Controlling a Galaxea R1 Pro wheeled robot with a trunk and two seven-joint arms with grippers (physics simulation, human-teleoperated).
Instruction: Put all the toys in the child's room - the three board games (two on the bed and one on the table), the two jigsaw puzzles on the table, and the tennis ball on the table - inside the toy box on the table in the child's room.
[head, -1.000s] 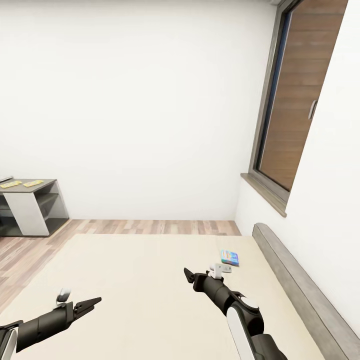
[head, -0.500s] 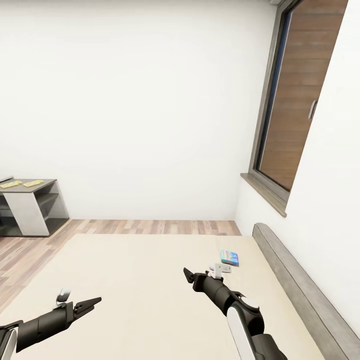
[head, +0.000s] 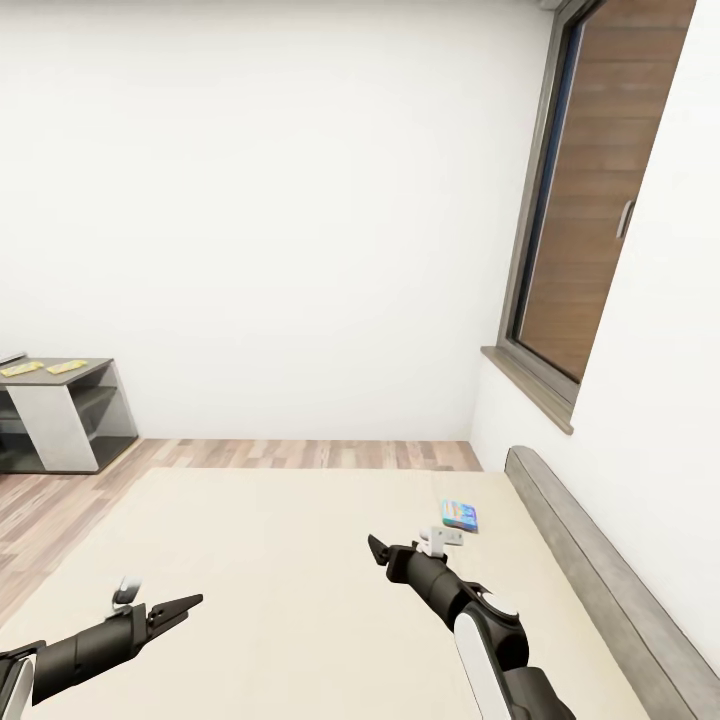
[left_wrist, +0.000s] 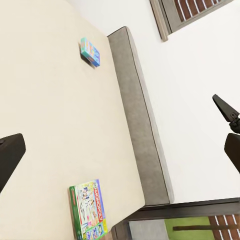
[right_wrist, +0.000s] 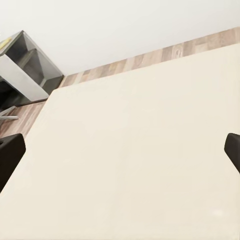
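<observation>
The bed (head: 280, 560) with its beige mattress and grey headboard (head: 590, 580) lies in front of me. A small blue board game (head: 460, 515) rests on the mattress near the headboard, just beyond my right gripper (head: 385, 553). That blue game (left_wrist: 90, 51) and a white-and-green board game (left_wrist: 89, 210) lie flat on the mattress along the headboard in the left wrist view. My left gripper (head: 175, 607) hovers over the near left part of the bed. Both grippers are open and hold nothing. The table with the jigsaw puzzles is in view at the far left; the toy box and tennis ball cannot be made out.
The dark grey table (head: 70, 415) with the flat yellow jigsaw puzzles on top stands at the left wall. Wood floor (head: 300, 455) runs between the bed's far edge and the white wall. A window with a sill (head: 530, 385) sits above the headboard.
</observation>
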